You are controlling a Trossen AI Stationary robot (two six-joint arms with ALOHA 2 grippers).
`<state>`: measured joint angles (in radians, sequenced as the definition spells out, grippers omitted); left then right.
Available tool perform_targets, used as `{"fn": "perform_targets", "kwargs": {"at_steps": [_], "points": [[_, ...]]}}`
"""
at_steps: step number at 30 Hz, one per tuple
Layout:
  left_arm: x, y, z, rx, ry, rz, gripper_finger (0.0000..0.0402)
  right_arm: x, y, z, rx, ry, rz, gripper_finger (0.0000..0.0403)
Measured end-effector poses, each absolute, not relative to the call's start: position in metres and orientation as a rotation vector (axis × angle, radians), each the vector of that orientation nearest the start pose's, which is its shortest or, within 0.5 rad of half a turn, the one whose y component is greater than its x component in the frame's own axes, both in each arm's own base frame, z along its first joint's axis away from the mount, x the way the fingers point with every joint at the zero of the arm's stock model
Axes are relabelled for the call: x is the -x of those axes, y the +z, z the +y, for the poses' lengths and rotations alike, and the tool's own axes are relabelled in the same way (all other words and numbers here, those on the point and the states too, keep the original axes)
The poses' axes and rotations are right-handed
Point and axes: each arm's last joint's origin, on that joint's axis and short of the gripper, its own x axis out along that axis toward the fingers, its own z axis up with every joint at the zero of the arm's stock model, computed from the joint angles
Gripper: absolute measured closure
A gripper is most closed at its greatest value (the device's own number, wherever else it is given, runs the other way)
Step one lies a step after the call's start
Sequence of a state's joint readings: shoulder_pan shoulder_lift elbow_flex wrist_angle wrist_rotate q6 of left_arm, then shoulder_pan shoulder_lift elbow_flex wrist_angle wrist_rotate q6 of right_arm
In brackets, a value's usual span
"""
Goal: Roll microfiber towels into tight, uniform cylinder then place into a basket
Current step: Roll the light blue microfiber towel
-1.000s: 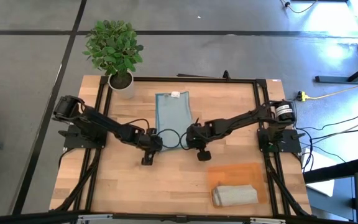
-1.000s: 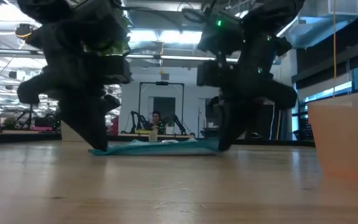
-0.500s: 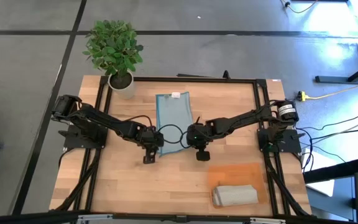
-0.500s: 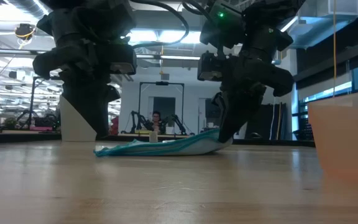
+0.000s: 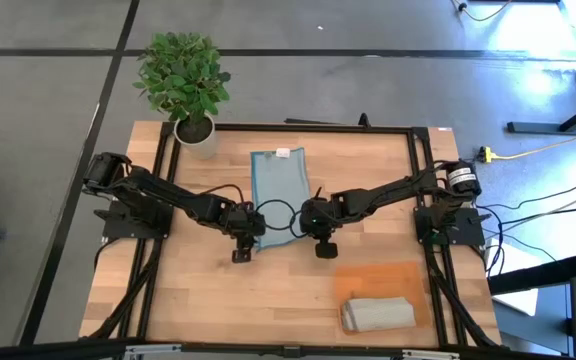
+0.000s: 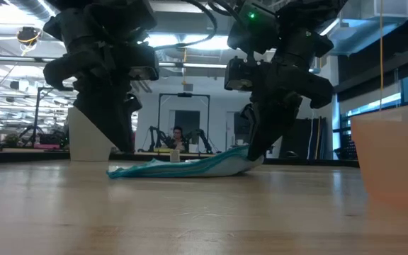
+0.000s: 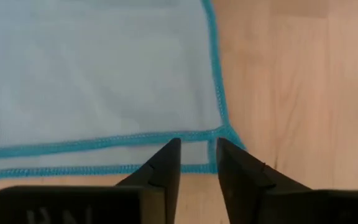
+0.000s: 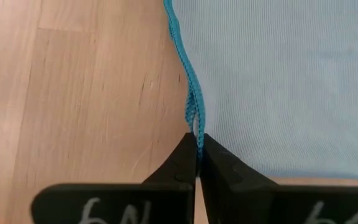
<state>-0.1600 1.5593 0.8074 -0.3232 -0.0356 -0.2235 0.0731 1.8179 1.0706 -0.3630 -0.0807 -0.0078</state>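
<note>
A pale blue towel (image 5: 278, 185) with teal stitching lies spread on the table's middle, its near end doubled over. My right gripper (image 8: 197, 142) is shut on the towel's near right corner. My left gripper (image 7: 196, 152) stands open just above the near left corner (image 7: 219, 134), clear of it; in the low view this gripper (image 6: 122, 138) hangs over the towel's left end. A rolled grey-beige towel (image 5: 378, 313) lies in the orange basket (image 5: 408, 275) at the near right. My right gripper pinches the towel's teal-stitched near edge (image 8: 194, 121) at the right corner between its two fingers, where two stitched layers meet. The fingers slant down from the table's right. That corner (image 6: 246, 157) is raised off the table; the rest of the towel lies on the wood.
A potted plant (image 5: 183, 80) in a white pot (image 5: 196, 135) stands at the far left corner. The basket's wall (image 6: 392, 156) rises at the near right. A black frame (image 5: 298, 128) borders the table. Bare wood lies near the left front.
My left gripper has risen off the towel's near left corner, which stays lying on the table. The corner in my right gripper has lifted a little off the wood, so the towel's near edge now slopes up toward the right.
</note>
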Motion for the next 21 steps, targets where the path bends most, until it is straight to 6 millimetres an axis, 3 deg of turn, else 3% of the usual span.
{"fn": "perform_targets", "kwargs": {"at_steps": [9,13,21], "points": [[-0.281,0.156,-0.055,-0.101,-0.129,1.046,0.0289,-0.348,0.151,0.028,0.002,0.142,1.102,0.0393],[-0.281,0.152,-0.053,-0.158,-0.104,1.053,0.0288,-0.348,0.151,0.028,0.001,0.141,1.096,0.0393],[-0.286,0.139,-0.055,-0.164,-0.107,1.072,0.0289,-0.349,0.152,0.028,0.001,0.141,1.085,0.0393]]}}
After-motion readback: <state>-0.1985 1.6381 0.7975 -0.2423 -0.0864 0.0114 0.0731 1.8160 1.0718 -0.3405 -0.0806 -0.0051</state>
